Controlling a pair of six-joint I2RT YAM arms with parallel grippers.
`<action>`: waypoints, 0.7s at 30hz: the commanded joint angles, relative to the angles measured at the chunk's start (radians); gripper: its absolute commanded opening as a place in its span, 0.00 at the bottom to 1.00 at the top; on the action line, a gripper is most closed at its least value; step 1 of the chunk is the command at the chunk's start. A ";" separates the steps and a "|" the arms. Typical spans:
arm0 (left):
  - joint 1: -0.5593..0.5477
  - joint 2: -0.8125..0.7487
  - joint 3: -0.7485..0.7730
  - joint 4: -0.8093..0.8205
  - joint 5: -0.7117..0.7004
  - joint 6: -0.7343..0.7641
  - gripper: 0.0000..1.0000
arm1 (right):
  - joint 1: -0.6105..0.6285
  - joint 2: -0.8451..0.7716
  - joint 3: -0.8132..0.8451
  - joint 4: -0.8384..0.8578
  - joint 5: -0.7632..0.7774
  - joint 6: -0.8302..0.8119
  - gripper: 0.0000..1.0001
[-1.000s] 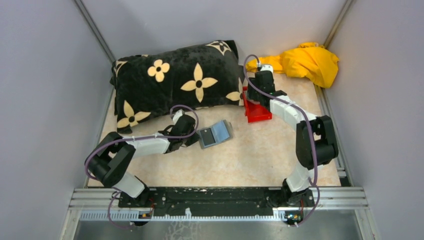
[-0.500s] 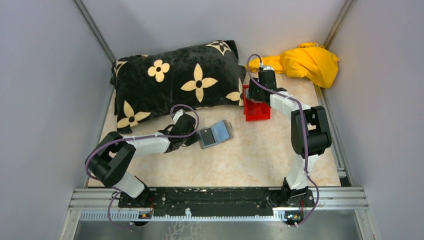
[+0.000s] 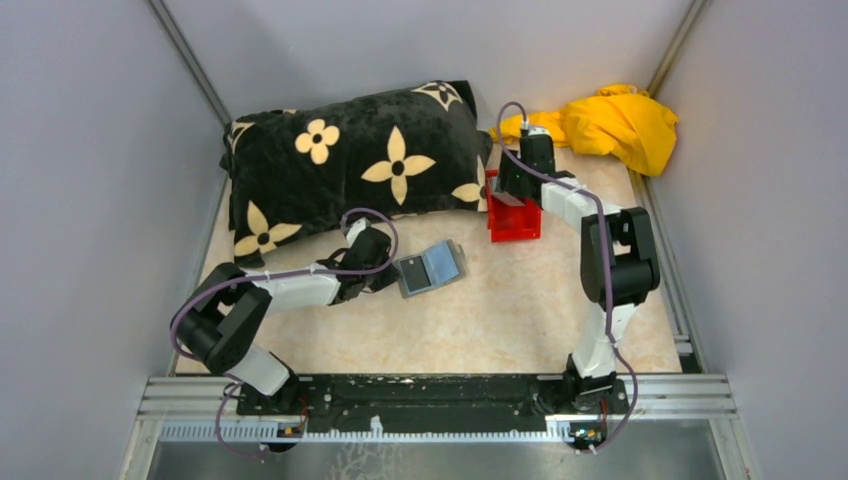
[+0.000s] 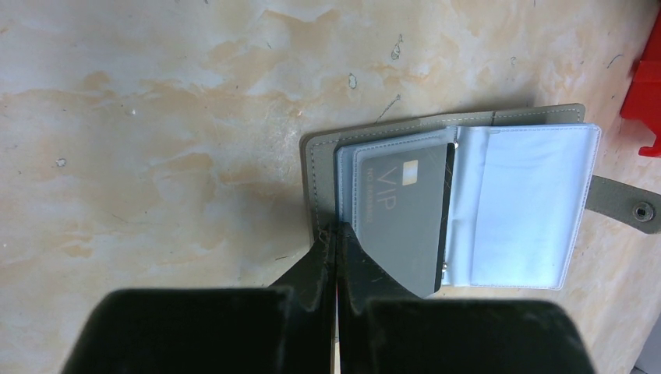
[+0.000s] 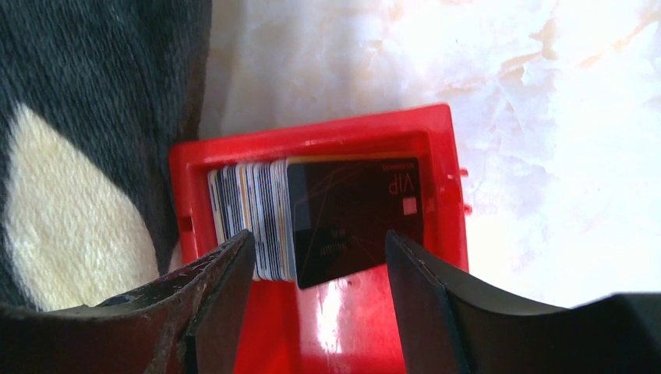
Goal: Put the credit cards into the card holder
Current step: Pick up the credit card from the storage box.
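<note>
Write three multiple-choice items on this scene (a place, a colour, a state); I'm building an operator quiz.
1. The stack of credit cards stands: A on the pillow; B in the red bin; C under the pillow.
2. The crumpled cloth at the far right is: A green; B white; C yellow.
3. The right claw is: A open; B shut on a card; C shut on the bin's rim.
Key: B, the right wrist view shows them upright inside it. C, plain in the top view. A, its jaws stand wide apart.
</note>
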 commanded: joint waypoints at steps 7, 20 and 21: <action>0.012 0.151 -0.077 -0.219 -0.044 0.049 0.00 | -0.025 0.069 0.122 0.011 -0.049 0.025 0.61; 0.014 0.157 -0.085 -0.206 -0.035 0.050 0.00 | -0.032 0.093 0.121 -0.004 -0.125 0.048 0.49; 0.014 0.157 -0.085 -0.206 -0.035 0.050 0.00 | -0.032 0.088 0.116 -0.001 -0.129 0.050 0.48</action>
